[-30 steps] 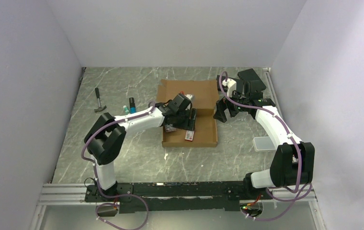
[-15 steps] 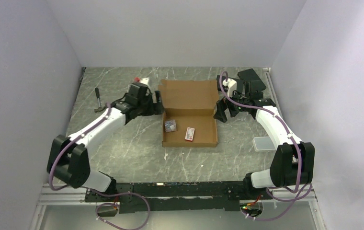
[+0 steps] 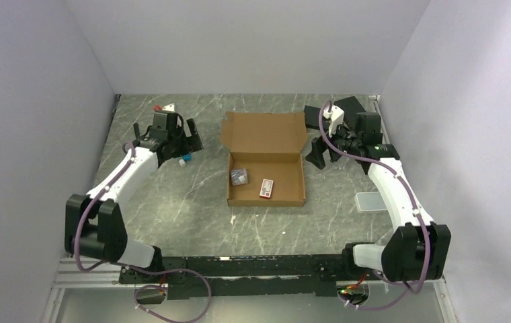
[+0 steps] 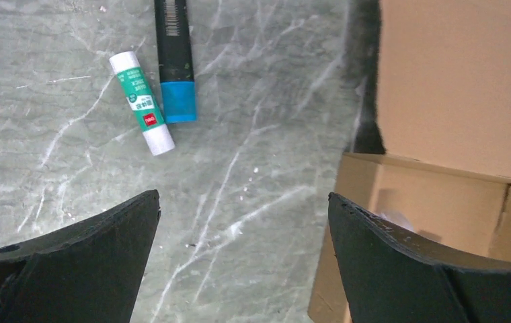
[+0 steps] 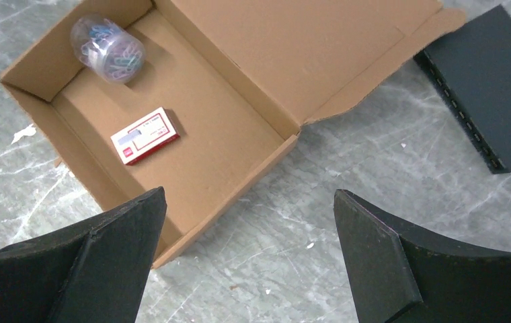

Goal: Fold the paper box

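Observation:
The brown cardboard paper box (image 3: 283, 176) lies open mid-table, its lid (image 3: 264, 131) flat toward the back. Inside are a clear jar of paper clips (image 3: 239, 176) and a small red-and-white packet (image 3: 266, 188). My left gripper (image 3: 189, 139) is open and empty, left of the box over bare table; the left wrist view shows its jaws wide apart (image 4: 243, 198) beside the box's left wall (image 4: 357, 222). My right gripper (image 3: 319, 153) is open and empty just right of the box; in the right wrist view (image 5: 249, 194) it hovers over the box's right-hand corner (image 5: 226, 134).
A glue stick (image 4: 141, 102) and a black-and-blue marker (image 4: 175, 60) lie left of the box. A hammer (image 3: 135, 129) lies farther left. Black slabs (image 3: 350, 106) (image 5: 491, 94) sit at the back right. A small grey tray (image 3: 370, 202) sits at the right. Walls enclose three sides.
My left arm has swung out of the box to the left, leaving the jar inside. My right gripper has drawn back a little to the right.

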You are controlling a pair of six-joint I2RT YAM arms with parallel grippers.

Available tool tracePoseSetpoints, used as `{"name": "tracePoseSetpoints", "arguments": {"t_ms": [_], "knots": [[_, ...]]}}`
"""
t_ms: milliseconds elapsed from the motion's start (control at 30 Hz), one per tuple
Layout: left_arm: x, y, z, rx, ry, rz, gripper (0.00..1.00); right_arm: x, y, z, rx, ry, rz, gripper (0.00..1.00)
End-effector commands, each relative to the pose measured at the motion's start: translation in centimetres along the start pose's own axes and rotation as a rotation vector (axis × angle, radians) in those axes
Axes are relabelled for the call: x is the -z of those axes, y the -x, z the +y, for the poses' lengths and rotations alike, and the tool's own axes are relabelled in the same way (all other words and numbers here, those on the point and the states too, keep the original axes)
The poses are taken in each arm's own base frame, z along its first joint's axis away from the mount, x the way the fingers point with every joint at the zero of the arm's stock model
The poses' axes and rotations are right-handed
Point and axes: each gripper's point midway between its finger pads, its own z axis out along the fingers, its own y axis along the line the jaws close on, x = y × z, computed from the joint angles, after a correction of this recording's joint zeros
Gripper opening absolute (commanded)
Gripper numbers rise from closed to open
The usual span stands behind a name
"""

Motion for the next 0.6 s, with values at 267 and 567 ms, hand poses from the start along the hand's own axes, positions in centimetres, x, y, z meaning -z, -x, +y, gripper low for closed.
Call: {"name": "tracePoseSetpoints", "arguments": {"t_ms": [267, 567], "knots": [[-1.2, 5.9, -0.6, -0.121, -0.044, -0.016, 0.99, 5.0, 0.0, -0.1, -0.008, 0.031, -0.271, 1.0], [-4.7, 6.0, 3.2, 0.08, -0.113, 0.074, 0.99, 4.9, -2.0, -1.6, -0.044, 0.025, -0.239, 1.0]]}}
